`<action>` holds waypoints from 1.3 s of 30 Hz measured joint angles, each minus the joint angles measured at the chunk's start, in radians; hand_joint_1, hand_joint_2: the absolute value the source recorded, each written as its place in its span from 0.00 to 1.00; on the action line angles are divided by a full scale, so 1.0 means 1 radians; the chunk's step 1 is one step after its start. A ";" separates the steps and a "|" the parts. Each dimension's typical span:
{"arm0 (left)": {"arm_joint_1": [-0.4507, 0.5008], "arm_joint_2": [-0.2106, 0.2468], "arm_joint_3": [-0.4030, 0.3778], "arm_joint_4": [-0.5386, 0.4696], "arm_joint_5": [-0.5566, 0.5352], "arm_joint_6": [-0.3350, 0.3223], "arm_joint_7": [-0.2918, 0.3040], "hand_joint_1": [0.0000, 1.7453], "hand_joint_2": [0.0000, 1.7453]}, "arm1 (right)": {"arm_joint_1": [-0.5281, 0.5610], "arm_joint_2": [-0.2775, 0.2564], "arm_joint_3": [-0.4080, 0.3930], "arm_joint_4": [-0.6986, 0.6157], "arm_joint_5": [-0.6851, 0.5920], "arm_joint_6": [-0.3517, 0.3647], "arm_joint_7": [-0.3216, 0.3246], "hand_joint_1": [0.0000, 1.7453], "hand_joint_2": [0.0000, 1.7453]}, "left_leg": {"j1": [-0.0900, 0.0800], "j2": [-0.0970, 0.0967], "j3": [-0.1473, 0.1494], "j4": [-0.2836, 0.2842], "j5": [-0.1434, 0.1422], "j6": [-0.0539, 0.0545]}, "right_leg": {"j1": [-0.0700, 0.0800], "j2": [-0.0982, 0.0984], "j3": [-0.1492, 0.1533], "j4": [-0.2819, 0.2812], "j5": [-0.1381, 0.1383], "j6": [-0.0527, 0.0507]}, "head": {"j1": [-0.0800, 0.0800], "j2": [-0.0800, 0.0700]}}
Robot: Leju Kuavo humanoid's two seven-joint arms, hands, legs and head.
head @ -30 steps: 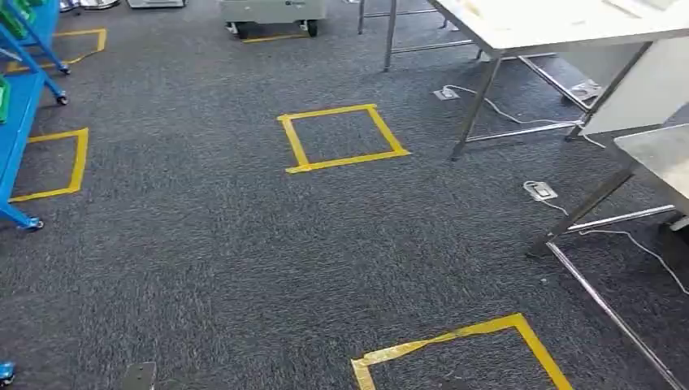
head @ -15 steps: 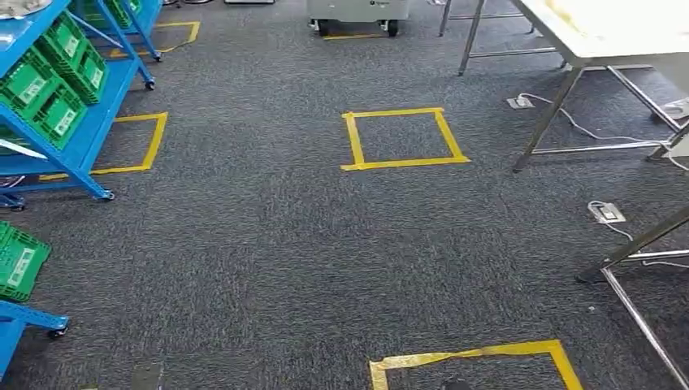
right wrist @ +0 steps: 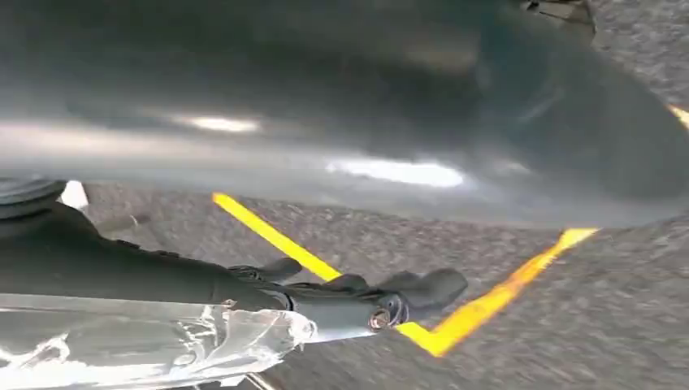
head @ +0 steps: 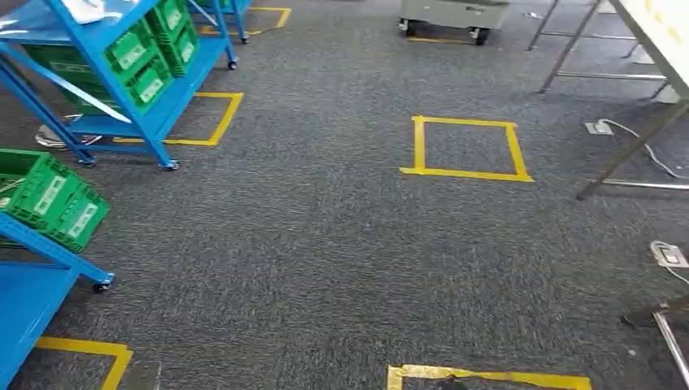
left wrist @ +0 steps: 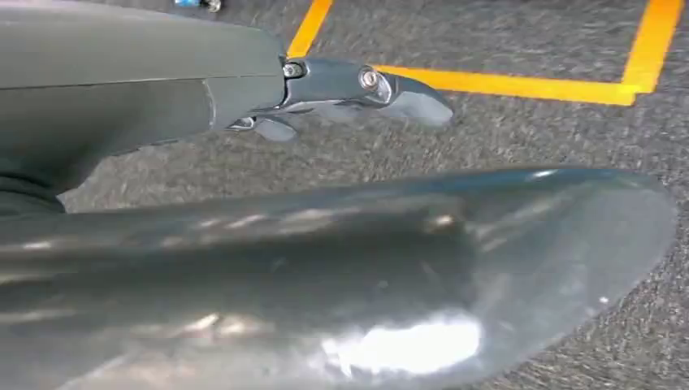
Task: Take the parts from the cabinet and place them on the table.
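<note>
1. Rotation of the whole head view is what is changing: compared with half a second ago, the floor markings are sliding toward the right and the blue cabinet point(head: 166, 97) is coming further into the picture on the left (the camera is moving, not the furniture).
2. Green bins point(head: 138, 50) are sitting on the cabinet's shelves, and a second blue rack point(head: 50, 248) with more green bins point(head: 50, 195) is showing nearer, at the lower left. The parts are presumably lying inside those bins; none can be made out from here.
3. The desk point(head: 660, 23) is slipping off toward the upper right edge, with a yellow tape square point(head: 467, 148) on the carpet between it and the cabinet.
4. Judging from this, the robot is turning toward the cabinet for a pick-up, so the fetching step is only starting; some yellowish things are lying on the desk's visible corner.
5. The left hand point(left wrist: 349, 85) is hanging over the carpet with its fingers point(left wrist: 406, 97) stretched out, apart from the thumb and holding nothing.
6. The right hand point(right wrist: 366, 296) is also hanging above the floor, its fingers point(right wrist: 431, 286) lying extended; a crinkled clear film point(right wrist: 146, 341) is lying alongside the wrist, and whether the hand is gripping it cannot be told.
</note>
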 joint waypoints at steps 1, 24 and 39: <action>-0.003 -0.001 -0.001 0.000 0.000 0.000 0.000 0.00 0.00 | 0.003 0.000 0.000 0.000 0.000 0.000 0.000 0.00 0.00 | 0.000 -0.015 -0.002 0.000 0.001 0.004 | 0.000 0.020 -0.040 0.088 -0.042 0.001 | 0.001 0.000; -0.001 0.005 0.000 0.000 0.031 -0.012 0.005 0.00 0.00 | 0.010 0.000 -0.001 0.002 0.019 0.014 0.000 0.00 0.00 | 0.002 0.088 -0.001 0.003 -0.003 -0.059 | 0.005 -0.067 0.032 -0.091 0.066 -0.028 | -0.012 0.000; -0.001 -0.002 -0.003 0.000 -0.005 -0.042 -0.002 0.00 0.00 | 0.012 -0.004 -0.003 0.002 0.002 0.019 -0.015 0.00 0.00 | 0.001 -0.124 -0.010 0.009 0.004 -0.006 | -0.009 0.133 0.011 -0.071 0.069 -0.021 | 0.008 0.000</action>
